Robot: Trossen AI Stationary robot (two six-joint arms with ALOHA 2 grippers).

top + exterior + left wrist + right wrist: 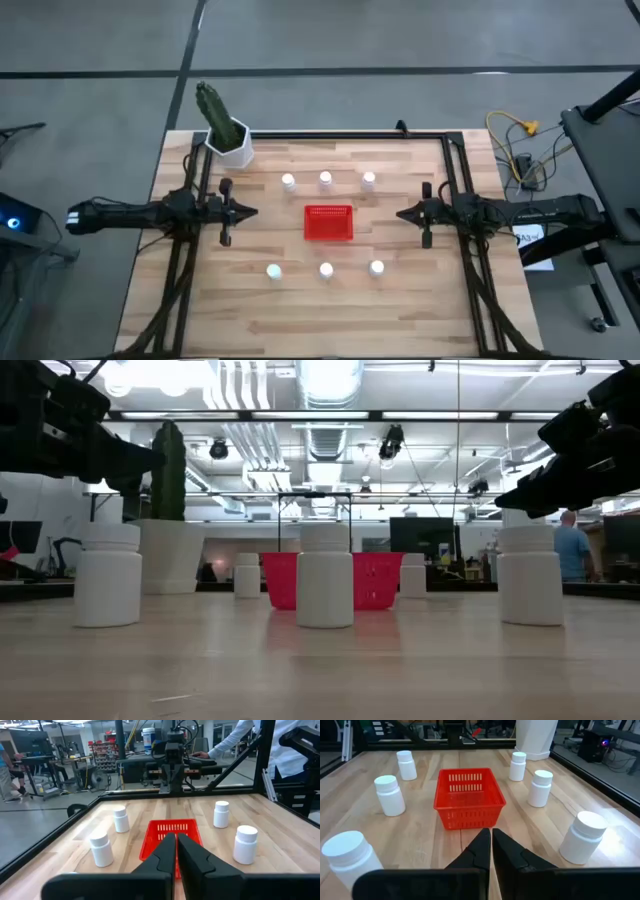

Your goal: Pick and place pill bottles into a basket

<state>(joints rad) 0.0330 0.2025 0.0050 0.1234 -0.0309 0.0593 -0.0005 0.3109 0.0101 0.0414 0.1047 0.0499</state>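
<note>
While both arms hang above the bench point(400, 310) sides, the near row of three pill bottles point(326, 269) stands in front of the empty basket point(328, 223), the far row point(326, 180) behind it by the plant pot point(233, 145). With left pincer point(250, 212) and right pincer point(402, 214) both pressed together and holding nothing, either should first spread its fingers, then descend squarely over a near bottle, gripping below the cap.

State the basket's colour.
Bright red basket with slotted sides; clearest in the right wrist view.
</note>
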